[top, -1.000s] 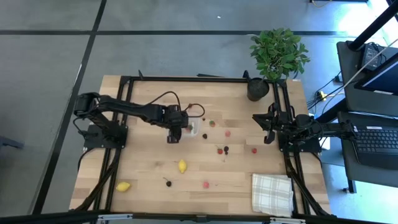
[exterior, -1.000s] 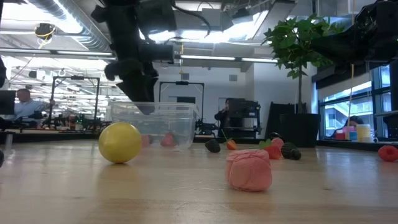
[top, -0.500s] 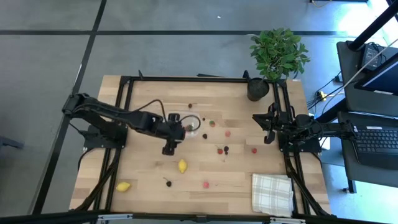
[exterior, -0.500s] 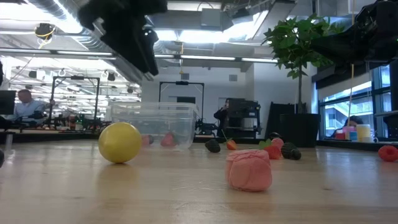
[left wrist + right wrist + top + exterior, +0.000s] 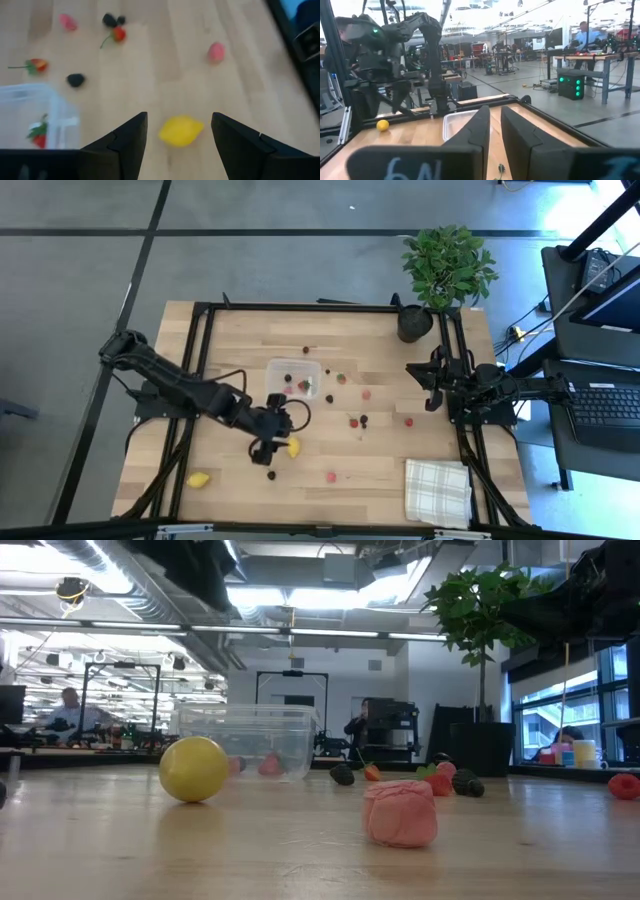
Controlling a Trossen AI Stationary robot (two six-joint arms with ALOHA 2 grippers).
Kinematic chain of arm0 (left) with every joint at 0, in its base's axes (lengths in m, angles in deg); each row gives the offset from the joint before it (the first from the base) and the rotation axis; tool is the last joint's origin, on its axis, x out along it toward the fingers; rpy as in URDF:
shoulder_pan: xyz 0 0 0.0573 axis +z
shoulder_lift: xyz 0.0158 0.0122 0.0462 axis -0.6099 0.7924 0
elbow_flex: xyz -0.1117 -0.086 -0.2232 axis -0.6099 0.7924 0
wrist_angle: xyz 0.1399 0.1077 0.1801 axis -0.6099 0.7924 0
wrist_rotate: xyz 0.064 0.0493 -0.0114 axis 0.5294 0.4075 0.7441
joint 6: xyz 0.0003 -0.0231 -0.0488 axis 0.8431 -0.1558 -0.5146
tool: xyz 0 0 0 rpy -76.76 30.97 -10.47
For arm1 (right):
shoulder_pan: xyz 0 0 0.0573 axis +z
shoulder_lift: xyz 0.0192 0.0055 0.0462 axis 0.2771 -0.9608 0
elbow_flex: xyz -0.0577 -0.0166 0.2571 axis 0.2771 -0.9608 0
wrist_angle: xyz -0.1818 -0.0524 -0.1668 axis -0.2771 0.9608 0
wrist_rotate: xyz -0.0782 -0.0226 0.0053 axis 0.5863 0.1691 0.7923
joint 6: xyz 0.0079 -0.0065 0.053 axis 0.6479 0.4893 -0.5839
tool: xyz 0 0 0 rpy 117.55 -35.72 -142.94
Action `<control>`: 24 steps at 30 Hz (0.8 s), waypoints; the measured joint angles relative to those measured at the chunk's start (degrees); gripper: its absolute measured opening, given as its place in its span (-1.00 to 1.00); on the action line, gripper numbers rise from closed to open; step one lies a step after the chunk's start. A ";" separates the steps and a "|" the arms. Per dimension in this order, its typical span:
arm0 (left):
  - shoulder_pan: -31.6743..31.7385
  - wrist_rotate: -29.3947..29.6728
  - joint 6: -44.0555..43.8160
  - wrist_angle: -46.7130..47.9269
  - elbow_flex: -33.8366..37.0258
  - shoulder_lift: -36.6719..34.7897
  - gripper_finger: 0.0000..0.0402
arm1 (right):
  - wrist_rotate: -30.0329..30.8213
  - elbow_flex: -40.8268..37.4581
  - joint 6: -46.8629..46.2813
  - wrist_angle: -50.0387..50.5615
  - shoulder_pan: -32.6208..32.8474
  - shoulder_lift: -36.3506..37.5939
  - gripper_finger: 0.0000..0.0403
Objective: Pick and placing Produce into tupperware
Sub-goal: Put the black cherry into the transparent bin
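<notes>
The clear tupperware (image 5: 295,376) stands mid-table with a few red and dark pieces inside. A yellow lemon (image 5: 292,447) lies on the wood nearer the front edge. My left gripper (image 5: 271,452) hovers over it, open. In the left wrist view the lemon (image 5: 181,131) shows between and beyond the two spread fingers, which do not touch it. A second lemon (image 5: 198,479) lies at the near left. Red and dark berries (image 5: 357,421) are scattered right of the tub, and a pink piece (image 5: 331,476) lies near the front. My right gripper (image 5: 495,145) rests shut at the right edge.
A potted plant (image 5: 445,270) stands at the far right corner and a checked cloth (image 5: 437,490) lies at the near right. Black frame rails (image 5: 200,360) run along both sides. A dark berry (image 5: 270,474) lies just in front of my left gripper.
My left gripper has swung from beside the tupperware toward the table's near edge and has risen to the top edge of the low view. It now hangs over the lemon, and its fingers have stayed open.
</notes>
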 joint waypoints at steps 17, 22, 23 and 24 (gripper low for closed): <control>-9.65 -2.84 0.17 -0.80 0.00 3.34 0.06 | 0.00 0.00 -3.23 0.02 0.02 0.00 -0.75; -11.60 -2.89 -0.46 -3.20 0.02 7.70 0.06 | 0.00 0.00 -3.48 0.02 0.01 0.00 -0.75; -11.94 -2.89 -0.99 -3.75 0.02 8.42 0.06 | 0.00 0.00 -3.51 0.02 0.00 0.00 -0.75; -12.28 -2.83 -1.54 -4.54 0.02 9.13 0.06 | 0.00 -0.02 -3.51 0.04 0.02 0.00 -0.75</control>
